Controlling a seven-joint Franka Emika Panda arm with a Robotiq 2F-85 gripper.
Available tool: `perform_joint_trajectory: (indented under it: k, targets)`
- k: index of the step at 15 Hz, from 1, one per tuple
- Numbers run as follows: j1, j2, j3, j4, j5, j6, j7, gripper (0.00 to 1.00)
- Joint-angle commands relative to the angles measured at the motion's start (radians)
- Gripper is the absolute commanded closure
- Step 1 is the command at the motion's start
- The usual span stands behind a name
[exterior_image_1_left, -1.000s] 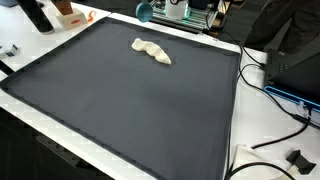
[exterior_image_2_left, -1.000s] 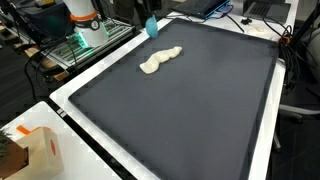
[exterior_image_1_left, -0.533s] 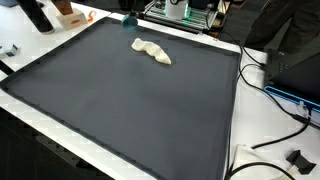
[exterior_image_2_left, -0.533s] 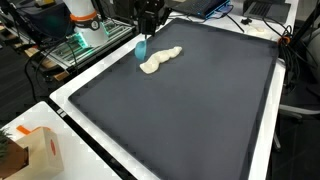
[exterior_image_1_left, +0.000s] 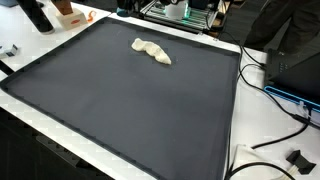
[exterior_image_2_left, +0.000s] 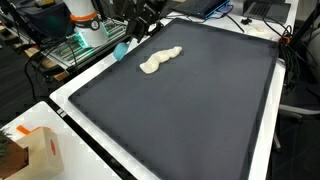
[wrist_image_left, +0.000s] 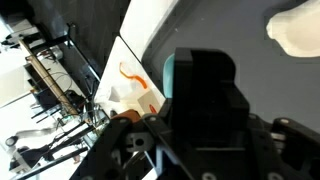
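While the gripper (exterior_image_2_left: 127, 42) hangs over the white edge of the counter (exterior_image_2_left: 200, 110), its fingers pinch a small teal object (exterior_image_2_left: 120, 50), held well above that edge. A pale crumpled lump (exterior_image_2_left: 160, 59) lies on the dark counter near the teal object, apart from it and clear of the fingers.

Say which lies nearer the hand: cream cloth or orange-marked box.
The cream cloth, close beside the hand; the box sits far off, outside the mat.
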Motion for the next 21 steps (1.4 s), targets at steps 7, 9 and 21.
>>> perform_joint_trajectory:
  k: [7,9,21]
  targets:
    - [0.138,0.196,-0.04,0.116,-0.095,-0.2,-0.023,0.75]
    - [0.156,0.209,-0.038,0.116,-0.116,-0.196,-0.036,0.75]
    - [0.228,0.217,-0.015,0.084,-0.359,-0.133,-0.107,0.75]
